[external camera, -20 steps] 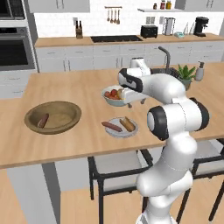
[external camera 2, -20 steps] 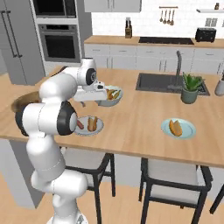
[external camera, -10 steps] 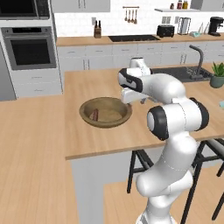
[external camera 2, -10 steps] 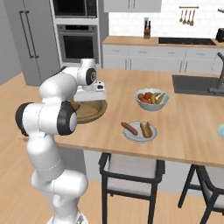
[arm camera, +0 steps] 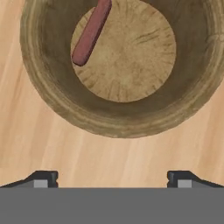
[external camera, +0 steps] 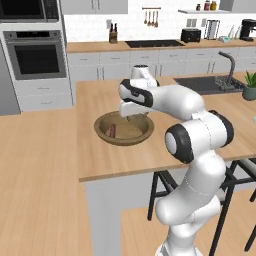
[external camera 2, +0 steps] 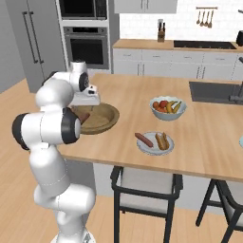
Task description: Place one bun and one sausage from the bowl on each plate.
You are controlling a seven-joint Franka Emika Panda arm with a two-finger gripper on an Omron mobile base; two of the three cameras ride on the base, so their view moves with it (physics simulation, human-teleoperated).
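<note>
The brown wooden bowl [external camera: 145, 134] stands on the island counter and holds one reddish sausage [external camera: 113, 130]. No bun is visible in it. My gripper [external camera: 131, 115] hangs just outside the bowl's rim, open and holding nothing. In the hand view the bowl [arm camera: 52, 105] lies ahead with the sausage [arm camera: 91, 31] at its upper left, and both fingertips [arm camera: 41, 178] stand wide apart over bare counter. The pale grey-white plate [external camera 2: 153, 150] further right carries a sausage [external camera 2: 144, 139] and a bun [external camera 2: 162, 141]. A sliver of the light blue plate [external camera 2: 240, 142] shows at the right edge.
A pale bowl of colourful fruit [external camera 2: 167, 107] stands behind the grey-white plate. A sink with a tap [external camera: 227, 70] is set into the counter's far right. Stools [external camera 2: 144, 182] stand under the counter's near edge. Wooden floor lies to the left.
The base has driven left, so both base views shifted. The wooden bowl now lies close to the hand, and the plates have slid off to the right. The gripper stays open.
</note>
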